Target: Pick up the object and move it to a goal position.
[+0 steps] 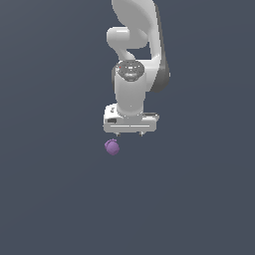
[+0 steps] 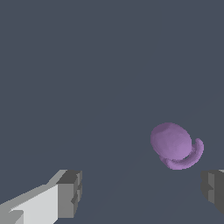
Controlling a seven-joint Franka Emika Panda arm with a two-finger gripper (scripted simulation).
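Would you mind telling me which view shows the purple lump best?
The wrist view: the lump appears large, showing its rounded body and a curved lip. The exterior view shows it only as a tiny blob below the gripper.

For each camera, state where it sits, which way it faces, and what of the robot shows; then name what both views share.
Exterior view: off the arm, looking down from high up on the white Panda arm, its gripper and the small matte purple roundish lump.
Wrist view: on the wrist, looking past two grey fingertips set wide apart at the lump, which lies off-centre between them.
Shared: the lump, the gripper, the plain dark grey ground.
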